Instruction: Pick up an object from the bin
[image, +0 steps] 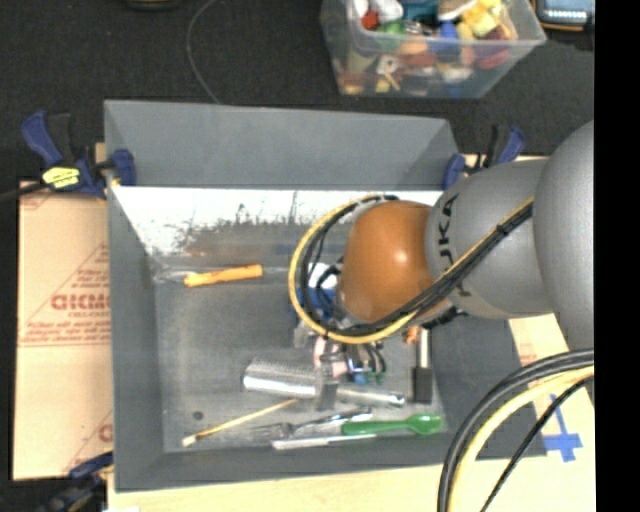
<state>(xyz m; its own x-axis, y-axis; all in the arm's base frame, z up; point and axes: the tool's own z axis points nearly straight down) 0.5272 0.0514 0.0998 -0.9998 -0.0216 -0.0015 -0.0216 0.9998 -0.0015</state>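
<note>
Reading this as the reach-in step, I have the gripper (327, 385) low in the bin (130, 330), under the arm's orange cover (385, 260), right at the end of a silver cylinder (278, 379) that runs away from the jaws toward the side opposite the arm. That cylinder looks like the likeliest pick, though I can't confirm it sits between the jaws, and I cannot tell whether they stand apart or together; the wrist hides them. Just beside the jaws on the near side lie a green-handled tool (392, 427) and a thin wooden stick (240, 420). A small black piece (421, 384) lies on the arm's side, and an orange marker (225, 275) well beyond them. Next, I'd judge, comes a firm close and a straight lift, clear of those neighbours.
</note>
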